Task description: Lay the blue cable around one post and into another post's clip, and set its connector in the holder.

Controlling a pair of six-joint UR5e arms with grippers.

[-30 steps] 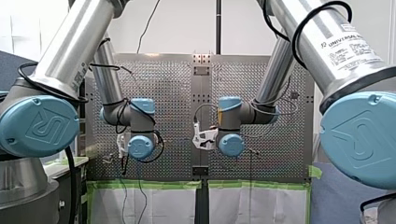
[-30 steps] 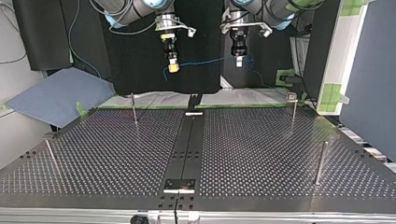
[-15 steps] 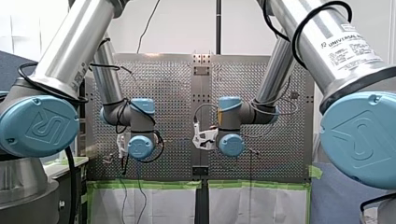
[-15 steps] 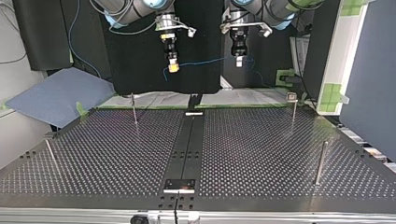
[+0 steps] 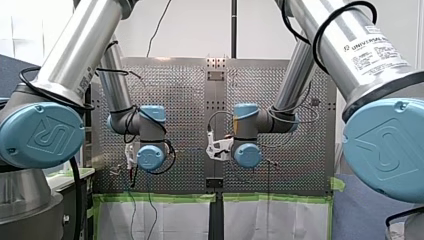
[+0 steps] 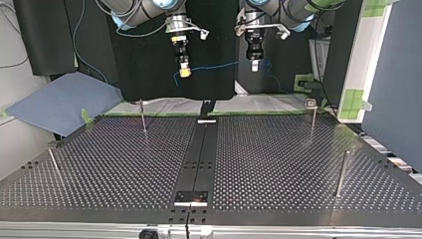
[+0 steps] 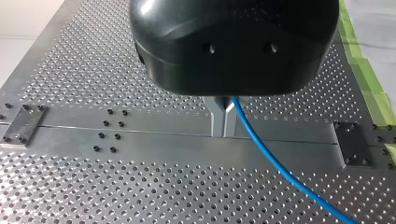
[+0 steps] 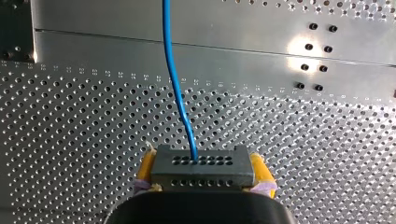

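Between right hand pads, connector clamped, blue cable pinched in left hand

The cable is bright blue, the connector dark grey with rows of holes, the desk silver and hole-dotted, the tape green.

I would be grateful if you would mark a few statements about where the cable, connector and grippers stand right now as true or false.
1. My right gripper holds the connector between yellow pads. True.
2. The blue cable is looped around a post. False: it spans the air between the two grippers, well above the posts.
3. My left gripper is shut on the blue cable. True.
4. The connector rests on the table. False: it is held above the table in my right gripper.
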